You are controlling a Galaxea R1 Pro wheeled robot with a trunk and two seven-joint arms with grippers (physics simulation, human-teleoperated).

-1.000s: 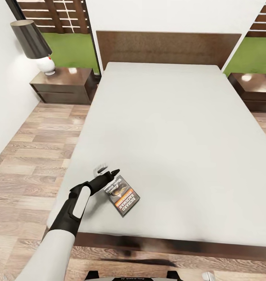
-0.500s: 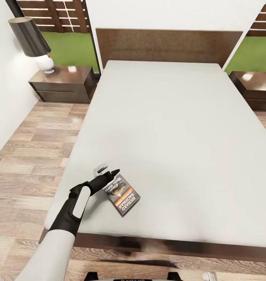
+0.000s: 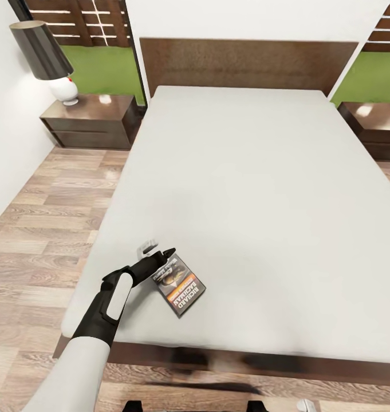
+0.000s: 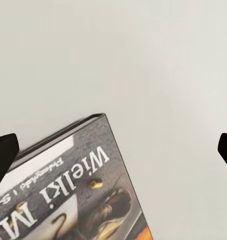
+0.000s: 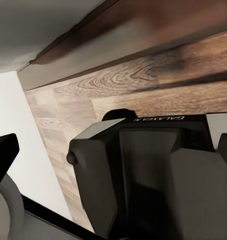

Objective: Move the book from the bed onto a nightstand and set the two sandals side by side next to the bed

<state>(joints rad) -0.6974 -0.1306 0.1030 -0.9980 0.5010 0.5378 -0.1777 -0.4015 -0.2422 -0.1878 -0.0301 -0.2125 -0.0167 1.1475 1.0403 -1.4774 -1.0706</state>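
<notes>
Head view, book: the book (image 3: 178,284) lies flat on the bed (image 3: 246,189), near the foot edge and toward the robot's left corner, cover up.
Head view, left gripper: the left gripper (image 3: 158,253) sits at the book's far corner, touching or just over it; I cannot tell which from here.
Head view, nightstands: one nightstand (image 3: 91,120) stands left of the headboard with a lamp (image 3: 46,60) on its back corner and bare top in front of it; the other nightstand (image 3: 373,127) is across the bed, cut by the frame edge.
Head view, room to move: open plank floor (image 3: 43,229) runs along the bed's left side up to that nightstand, with a white wall close on the far left.
Left wrist view: fingers stand wide apart at the two sides, nothing between them but the book's corner (image 4: 73,185) and bare mattress; no grip yet.
Right wrist view: the right gripper hangs low by the robot's own base (image 5: 143,175), over floor and bed frame; its fingers look spread and empty.
Progress: by my reckoning nothing is finished. Book not lifted, sandals nowhere visible.
</notes>
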